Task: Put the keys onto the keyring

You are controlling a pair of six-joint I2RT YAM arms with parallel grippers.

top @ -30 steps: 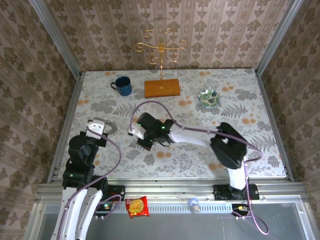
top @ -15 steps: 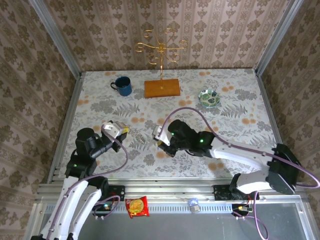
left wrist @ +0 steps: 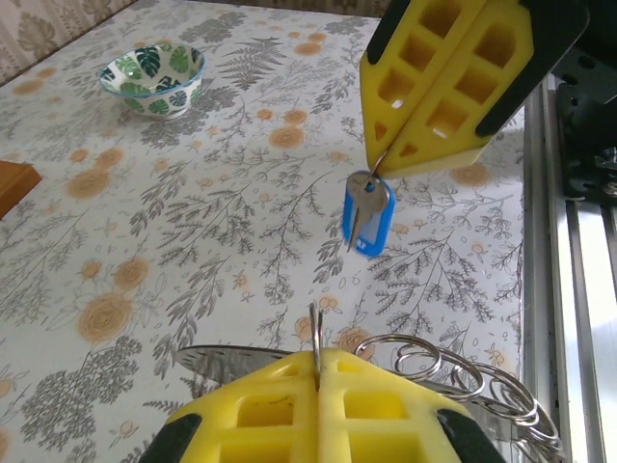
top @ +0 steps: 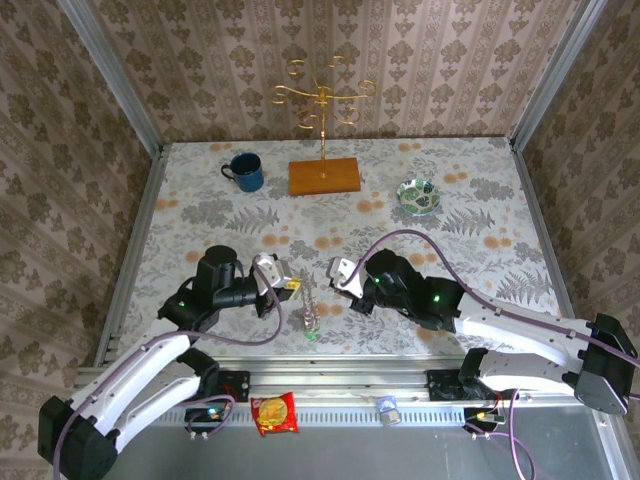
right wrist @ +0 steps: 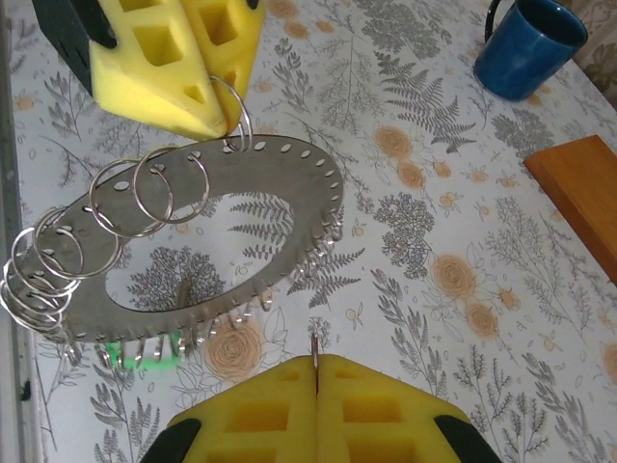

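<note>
Above table (top: 480, 200): left gripper (left wrist: 316, 359) clamps keyring (right wrist: 289, 183), right gripper (left wrist: 383, 169) pinches blue key (left wrist: 366, 217).

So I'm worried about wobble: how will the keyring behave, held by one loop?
The keyring looks like stiff flat metal, so it probably won't flex. Held by the left gripper through one split ring, it will likely swing or pivot. Its many loose loops may jingle and snag.

White-shelled arms (top: 520, 330), black joints (top: 218, 268), small green lights (top: 434, 297), lilac cables (top: 402, 233), blocky yellow cut-out pincer fingers (right wrist: 386, 400)
</note>
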